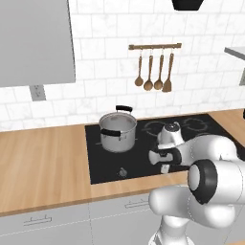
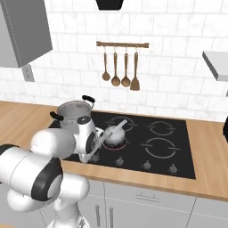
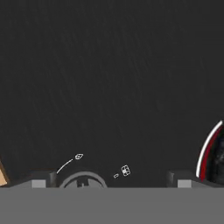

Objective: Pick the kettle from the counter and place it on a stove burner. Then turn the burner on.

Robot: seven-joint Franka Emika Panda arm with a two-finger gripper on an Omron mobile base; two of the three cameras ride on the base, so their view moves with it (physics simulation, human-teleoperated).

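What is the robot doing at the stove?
The robot has a little silver kettle sitting on a front burner of the black cooktop, next to a big steel pot. A red ring shows around that burner. Its hand is open, holding nothing, and hangs low over the front of the cooktop, right above one of the knobs. It looks like it is working the knob for the burner.
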